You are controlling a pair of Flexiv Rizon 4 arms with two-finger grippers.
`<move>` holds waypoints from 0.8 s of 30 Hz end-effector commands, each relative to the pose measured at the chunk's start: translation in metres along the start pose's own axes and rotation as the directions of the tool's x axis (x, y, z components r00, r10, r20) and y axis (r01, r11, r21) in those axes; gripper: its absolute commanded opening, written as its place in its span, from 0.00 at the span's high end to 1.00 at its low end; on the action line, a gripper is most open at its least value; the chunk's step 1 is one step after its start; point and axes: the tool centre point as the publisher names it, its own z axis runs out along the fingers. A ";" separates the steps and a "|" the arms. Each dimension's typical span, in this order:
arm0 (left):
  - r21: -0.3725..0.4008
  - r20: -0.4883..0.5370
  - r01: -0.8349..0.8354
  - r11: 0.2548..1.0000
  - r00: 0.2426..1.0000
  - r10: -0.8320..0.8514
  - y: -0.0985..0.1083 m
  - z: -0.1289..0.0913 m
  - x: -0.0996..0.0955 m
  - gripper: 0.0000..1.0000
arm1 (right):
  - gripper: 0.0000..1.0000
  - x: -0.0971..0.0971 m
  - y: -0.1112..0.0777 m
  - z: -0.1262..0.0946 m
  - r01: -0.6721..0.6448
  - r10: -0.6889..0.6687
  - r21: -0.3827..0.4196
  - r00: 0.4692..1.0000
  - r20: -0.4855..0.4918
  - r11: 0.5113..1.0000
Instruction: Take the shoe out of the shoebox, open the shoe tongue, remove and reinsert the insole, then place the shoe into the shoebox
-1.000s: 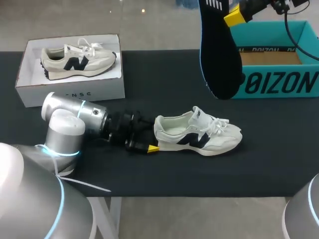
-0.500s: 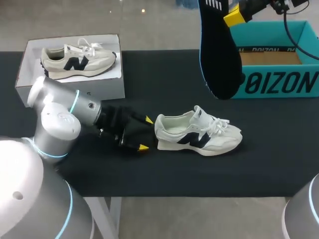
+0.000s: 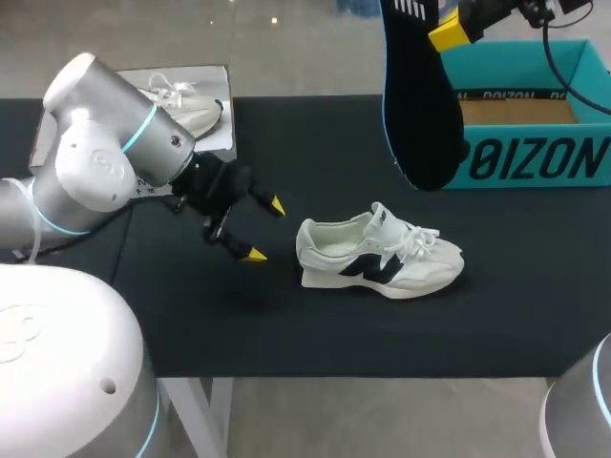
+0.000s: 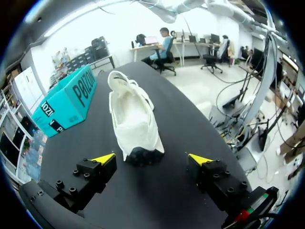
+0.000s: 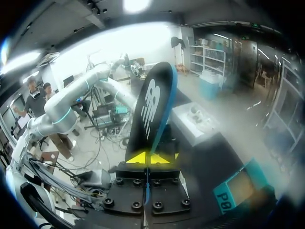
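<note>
Two shoes: one shoe on the desk at centre, its twin in the white box at ten o'clock. One insole pinched in the right tool by the two-o'clock shoebox. The left tool gapes wide.

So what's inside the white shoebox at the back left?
A cream sneaker: only its laces and toe end show. The left arm covers its heel half and most of the white shoebox.

The black bench carries a white lace-up sneaker right of centre, a white open cardboard box at upper left and a teal cardboard shoebox at upper right.
</note>
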 end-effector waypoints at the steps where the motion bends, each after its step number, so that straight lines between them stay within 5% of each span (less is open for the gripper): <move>1: -0.290 -0.068 -0.009 0.957 0.998 -0.011 -0.013 -0.018 -0.004 0.00 | 1.00 -0.002 0.002 0.001 -0.001 0.001 0.005 1.000 -0.002 1.000; 16: -0.345 -0.062 -0.041 0.938 0.998 0.021 -0.041 -0.027 -0.001 0.00 | 1.00 -0.002 0.002 0.001 -0.001 0.001 0.005 1.000 -0.002 1.000; 24: -0.329 0.030 -0.002 0.944 0.999 0.013 -0.043 -0.032 -0.004 0.00 | 1.00 -0.002 0.002 0.001 -0.001 0.001 0.005 1.000 -0.002 1.000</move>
